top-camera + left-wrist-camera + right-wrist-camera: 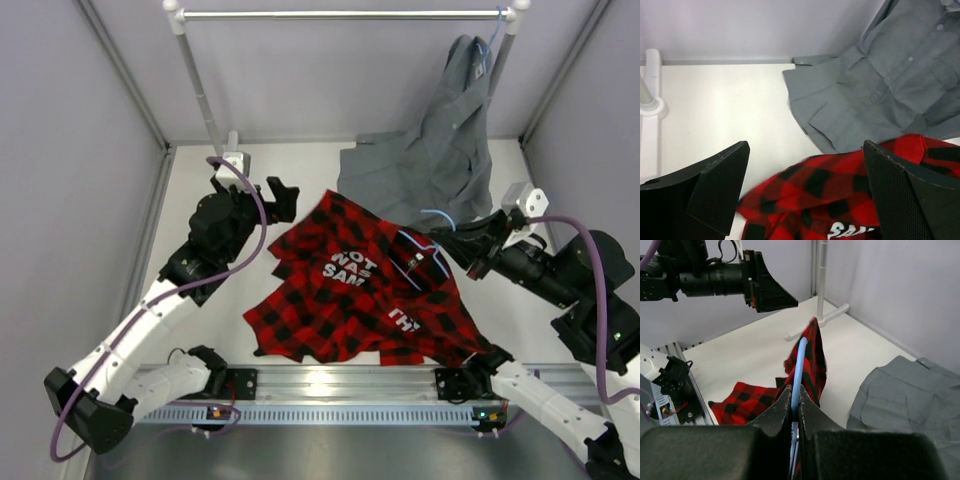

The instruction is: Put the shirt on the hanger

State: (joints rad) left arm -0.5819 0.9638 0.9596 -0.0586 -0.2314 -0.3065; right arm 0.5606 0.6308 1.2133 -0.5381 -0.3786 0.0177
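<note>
Right wrist view: right fingers (790, 407) clench the hanger (799, 367), its far end inside the shirt (350, 290), holding its top up off the counter (300, 165). The left fingers (281, 200) are spread, empty. Flannel seems soft, limp; grip its collar edge.

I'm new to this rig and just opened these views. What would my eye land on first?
The red-and-black plaid shirt hangs over the middle of the table. The right claw is shut on the light-blue hanger, plaid fabric draped over its far end. The left claw hangs open over the shirt's edge, and a grey shirt droops from the rail at back right.
</note>
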